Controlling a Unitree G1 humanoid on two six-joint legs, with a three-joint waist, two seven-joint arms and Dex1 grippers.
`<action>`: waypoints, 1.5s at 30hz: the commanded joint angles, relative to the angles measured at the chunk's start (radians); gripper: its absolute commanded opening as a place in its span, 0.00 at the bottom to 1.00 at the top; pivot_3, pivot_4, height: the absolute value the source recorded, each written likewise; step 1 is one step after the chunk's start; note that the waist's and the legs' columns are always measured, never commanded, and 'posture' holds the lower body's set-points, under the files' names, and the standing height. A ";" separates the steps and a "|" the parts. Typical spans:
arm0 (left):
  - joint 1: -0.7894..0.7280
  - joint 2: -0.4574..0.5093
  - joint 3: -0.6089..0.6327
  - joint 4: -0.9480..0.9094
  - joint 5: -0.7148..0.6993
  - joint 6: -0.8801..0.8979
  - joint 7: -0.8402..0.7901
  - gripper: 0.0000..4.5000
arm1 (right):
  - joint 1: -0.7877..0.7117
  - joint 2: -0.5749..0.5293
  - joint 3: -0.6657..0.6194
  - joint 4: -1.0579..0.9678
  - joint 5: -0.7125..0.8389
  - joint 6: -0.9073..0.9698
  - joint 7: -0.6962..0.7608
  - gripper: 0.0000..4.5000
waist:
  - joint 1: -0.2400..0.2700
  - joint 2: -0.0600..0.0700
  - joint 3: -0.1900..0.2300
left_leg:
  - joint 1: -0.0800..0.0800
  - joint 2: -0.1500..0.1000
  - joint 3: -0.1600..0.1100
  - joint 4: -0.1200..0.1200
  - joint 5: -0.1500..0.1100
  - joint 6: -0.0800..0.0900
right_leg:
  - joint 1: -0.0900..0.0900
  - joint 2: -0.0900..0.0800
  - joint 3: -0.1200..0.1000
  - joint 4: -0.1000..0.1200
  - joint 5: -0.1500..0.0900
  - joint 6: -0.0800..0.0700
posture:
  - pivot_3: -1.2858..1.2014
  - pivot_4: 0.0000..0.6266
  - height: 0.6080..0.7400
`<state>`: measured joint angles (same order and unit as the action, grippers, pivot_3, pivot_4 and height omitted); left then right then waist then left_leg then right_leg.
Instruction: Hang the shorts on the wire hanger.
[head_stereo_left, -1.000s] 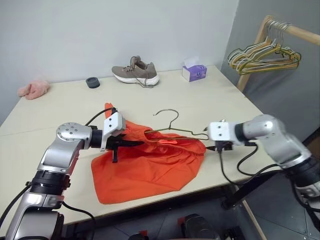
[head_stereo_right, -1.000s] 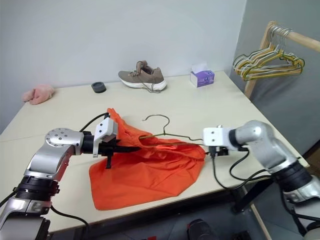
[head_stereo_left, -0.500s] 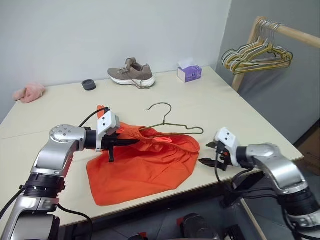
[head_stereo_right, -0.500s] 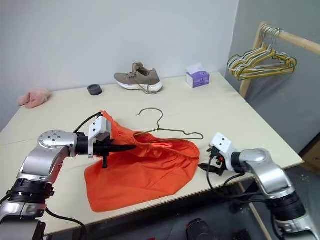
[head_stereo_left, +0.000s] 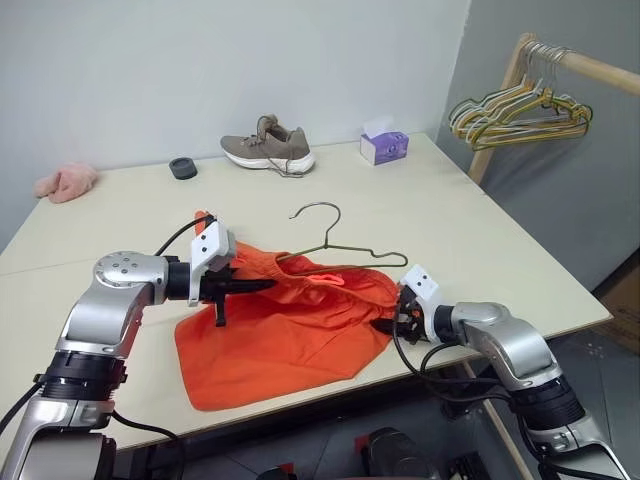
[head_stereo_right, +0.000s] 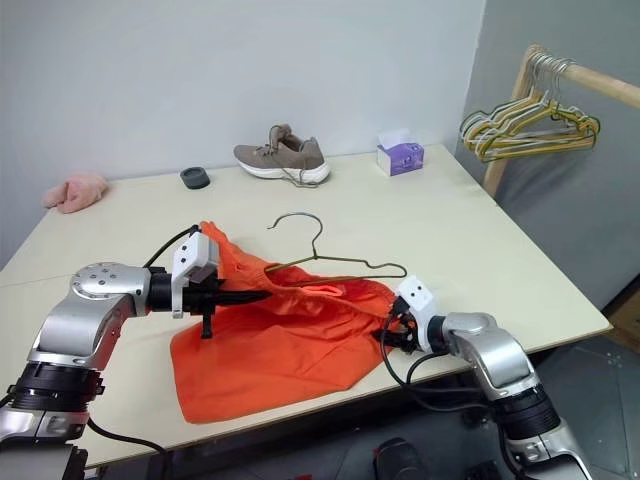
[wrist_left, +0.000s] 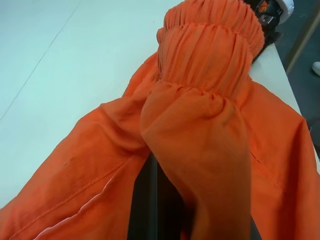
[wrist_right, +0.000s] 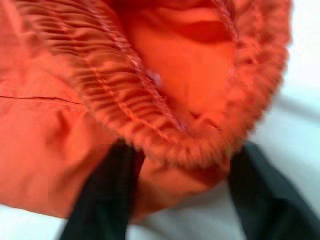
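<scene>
Olive-grey wire hanger (head_stereo_left: 338, 250), hook toward wall.

This is looking like a plain test room or lab set up for clothes handling, not a home. A bare grey-white wall (head_stereo_left: 250, 60) is standing behind a large pale worktop (head_stereo_left: 480, 230) with no decoration. A wooden clothes rail (head_stereo_left: 560, 60) is carrying a bunch of hangers (head_stereo_left: 515, 112) at the side. Loose items are lying about like props — a shoe (head_stereo_left: 266, 148), a tissue box (head_stereo_left: 384, 146), a pink cloth (head_stereo_left: 66, 181).
</scene>
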<state>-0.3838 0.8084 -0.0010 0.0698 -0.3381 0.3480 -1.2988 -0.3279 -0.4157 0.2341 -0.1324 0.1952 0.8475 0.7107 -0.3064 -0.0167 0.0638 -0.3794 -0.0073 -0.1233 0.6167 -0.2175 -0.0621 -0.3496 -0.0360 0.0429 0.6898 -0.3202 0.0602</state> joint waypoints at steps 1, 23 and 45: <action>0.004 0.030 0.037 -0.048 -0.034 0.013 -0.010 0.00 | -0.034 -0.009 -0.022 -0.010 -0.004 -0.047 -0.012 0.31 | 0.000 0.000 0.000 | 0.000 0.000 0.000 0.000 0.000 0.000 | 0.000 0.000 0.000 0.000 0.000 0.000 | 0.40 0.00 1.00; 0.041 0.138 0.058 -0.018 -0.120 0.120 -0.097 0.00 | -0.029 -0.122 -0.137 -0.002 0.056 -0.014 -0.027 0.01 | -0.001 0.000 0.000 | 0.000 0.000 0.001 0.000 0.000 0.000 | -0.001 0.001 0.000 0.000 0.000 0.000 | 0.39 0.00 1.00; -0.001 0.134 0.007 0.137 0.035 -0.089 -0.059 0.00 | -0.006 -0.194 -0.144 -0.160 0.159 0.099 -0.001 0.01 | -0.001 0.001 0.000 | -0.001 0.000 0.004 0.000 0.000 0.000 | -0.001 0.001 0.000 0.000 0.000 0.000 | 0.39 0.00 1.00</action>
<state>-0.3618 0.9379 -0.0120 0.1922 -0.3237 0.2887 -1.3804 -0.3267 -0.5892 0.1011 -0.2446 0.3418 0.9356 0.7094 -0.3077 -0.0161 0.0641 -0.3802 -0.0071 -0.1190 0.6163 -0.2175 -0.0620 -0.3509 -0.0355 0.0432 0.6894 -0.3203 0.0601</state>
